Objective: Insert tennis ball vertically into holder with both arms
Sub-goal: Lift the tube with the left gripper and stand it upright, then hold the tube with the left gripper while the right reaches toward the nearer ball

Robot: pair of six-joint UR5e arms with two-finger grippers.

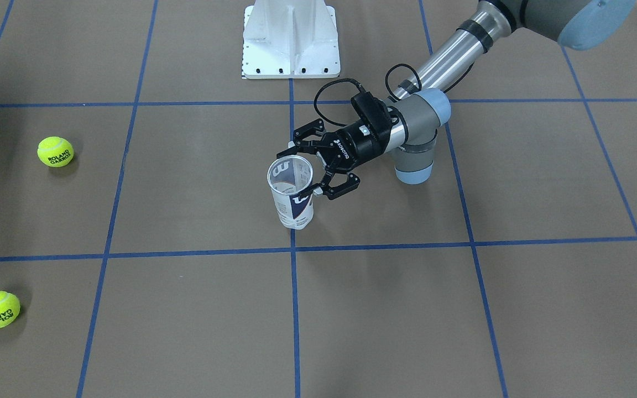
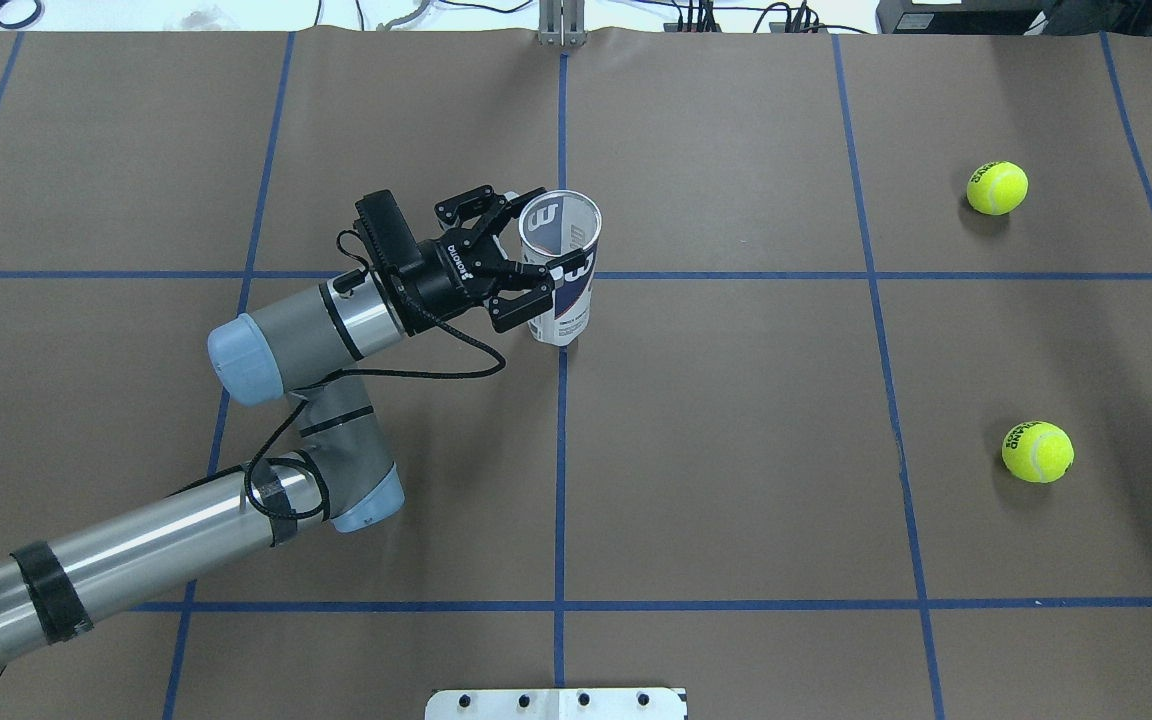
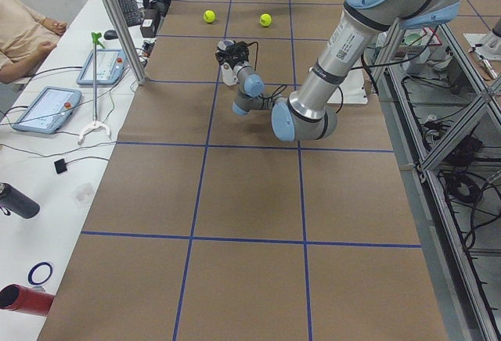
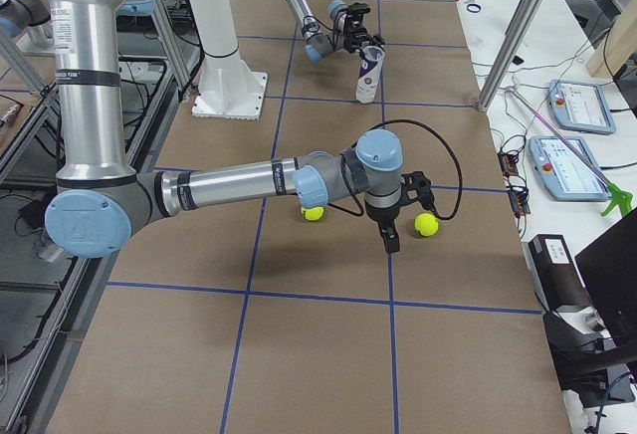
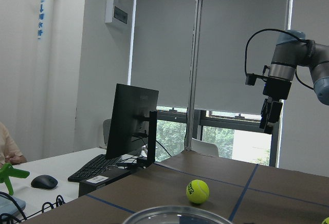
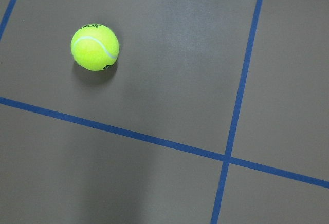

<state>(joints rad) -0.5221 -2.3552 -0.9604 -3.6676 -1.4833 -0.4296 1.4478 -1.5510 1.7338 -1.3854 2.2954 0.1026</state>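
Observation:
The clear holder [image 1: 292,193] with its white and navy label stands upright and empty on the table's centre line, also in the overhead view [image 2: 561,270]. My left gripper [image 1: 308,168] reaches in sideways and is closed on its upper part, one finger on each side; it also shows from overhead [image 2: 541,245]. The holder's rim [image 5: 175,215] shows at the bottom of the left wrist view. Two yellow tennis balls [image 2: 997,187] [image 2: 1037,451] lie far to my right. My right gripper [image 4: 391,243] points down above the table between them, holding nothing; it is open.
The white pedestal base [image 1: 291,38] stands behind the holder on my side. The right wrist view shows one ball [image 6: 95,48] on the brown table with blue tape lines. Operator desks with tablets [image 4: 577,106] run along the far side.

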